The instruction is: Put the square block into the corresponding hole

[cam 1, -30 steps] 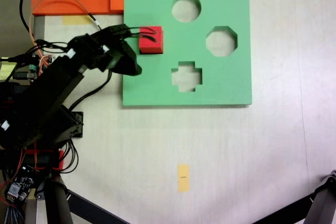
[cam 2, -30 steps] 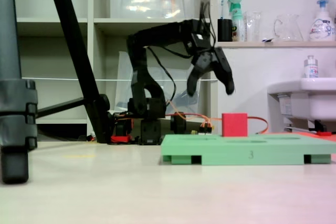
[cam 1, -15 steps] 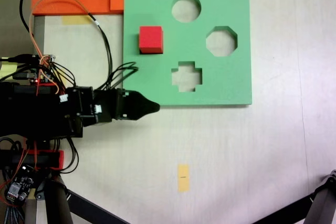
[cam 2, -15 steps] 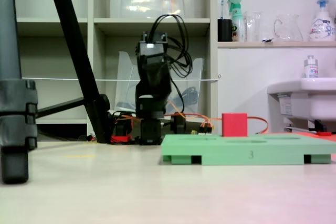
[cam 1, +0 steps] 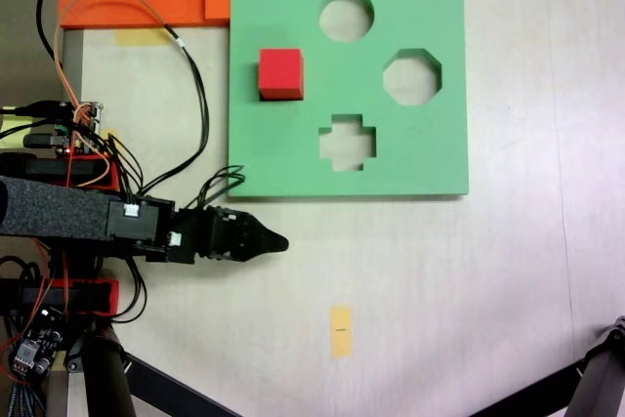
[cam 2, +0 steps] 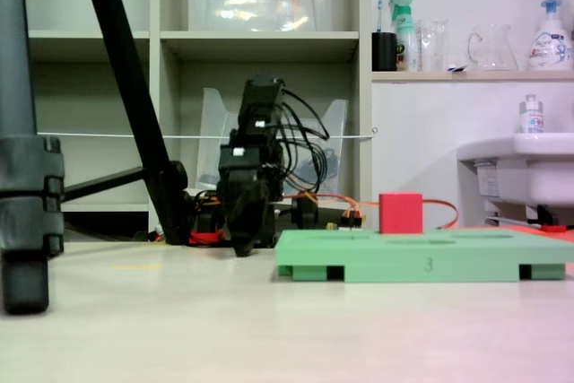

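The square block (cam 1: 280, 73) sat on the green foam board (cam 1: 430, 153), upper left part of the board in a fixed view from above. No square cut-out was visible anywhere else on the board; only the round hole (cam 1: 346, 15), the octagonal hole (cam 1: 411, 77) and the cross hole (cam 1: 348, 142) showed open. Judgement: the block was probably standing in the corresponding hole, since it covered the spot where a fourth cut-out would fit. In the low side view the block (cam 2: 400, 213) stood proud of the board top (cam 2: 430, 262), so it was not pushed flush, or the hole is shallower than the cube. Task looked done or nearly done; at most a press-down was left.

The gripper (cam 1: 276, 241) was off the board, below its lower left corner, low over the table (cam 1: 439, 290) and well apart from the block. It held nothing. Jaws appeared brought together to a single point from above, with no gap visible. In the side view the gripper (cam 2: 242, 246) pointed down near the table, left of the board.
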